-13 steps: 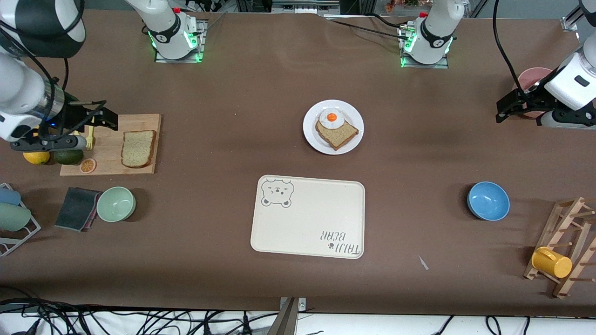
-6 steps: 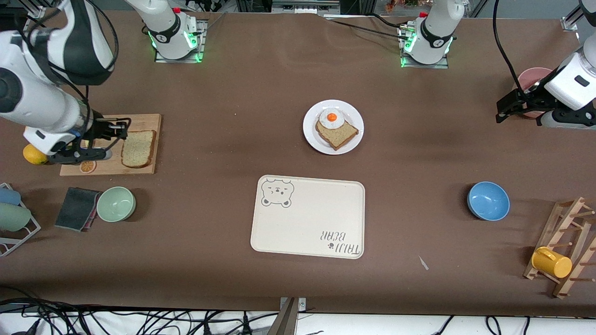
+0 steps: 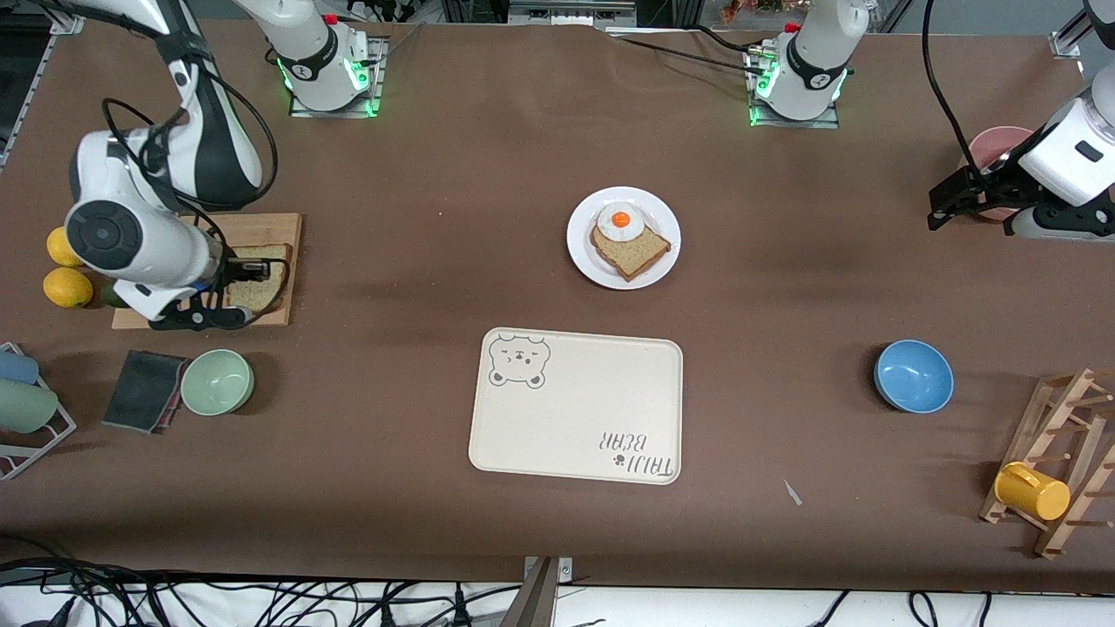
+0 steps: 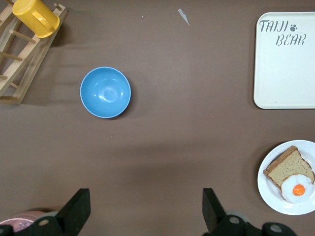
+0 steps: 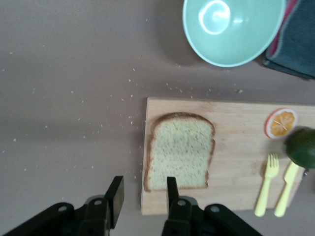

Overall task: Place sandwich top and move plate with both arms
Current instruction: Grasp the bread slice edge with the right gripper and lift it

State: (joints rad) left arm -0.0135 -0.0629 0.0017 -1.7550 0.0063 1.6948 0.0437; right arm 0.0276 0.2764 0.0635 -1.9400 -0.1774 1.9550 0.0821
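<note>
At the front view's left, the right end effector (image 5: 142,194) hovers partly open and empty over the crust edge of the sandwich top (image 3: 260,280) on the cutting board (image 3: 270,228). The left end effector (image 4: 142,216) waits wide open at upper right; the plate (image 3: 579,248) sits centre.

We see a wide desk (image 3: 418,174) covered edge to edge in a matte brown sheet, evenly lit from above with soft shadows. Along its edge nearest the front camera lies a white strip (image 3: 697,605) with tangled black cables (image 3: 218,596). Along its upper edge in the front view stand dark metal frames (image 3: 566,10) and more cabling (image 3: 679,52). Pale crumbs (image 5: 88,128) dot the brown sheet.
</note>
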